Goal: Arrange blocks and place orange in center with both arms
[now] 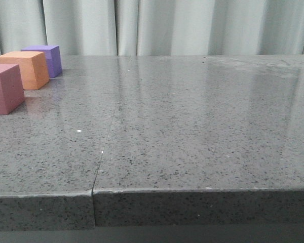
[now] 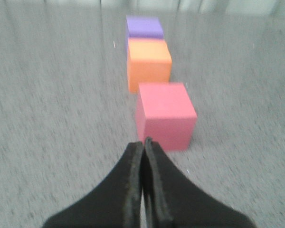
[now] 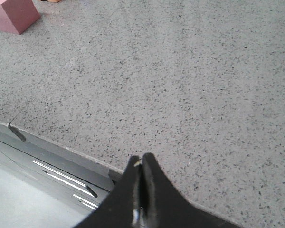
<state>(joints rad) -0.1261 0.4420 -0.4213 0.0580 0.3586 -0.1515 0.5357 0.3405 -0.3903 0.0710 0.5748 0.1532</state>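
Three cubes stand in a row at the far left of the table: the pink-red cube (image 1: pixel 4 88) nearest, the orange cube (image 1: pixel 25 69) in the middle, the purple cube (image 1: pixel 46 59) farthest. In the left wrist view they line up the same way: pink-red (image 2: pixel 165 115), orange (image 2: pixel 148 64), purple (image 2: pixel 143 27). My left gripper (image 2: pixel 144 142) is shut and empty, its tips just short of the pink-red cube. My right gripper (image 3: pixel 141 159) is shut and empty above the table's front edge; the pink-red cube (image 3: pixel 13 14) is far off. Neither gripper shows in the front view.
The grey speckled table (image 1: pixel 192 126) has a seam (image 1: pixel 105 147) running front to back. Its front edge (image 3: pixel 61 147) lies under the right gripper. A pale curtain (image 1: pixel 167 25) hangs behind the table.
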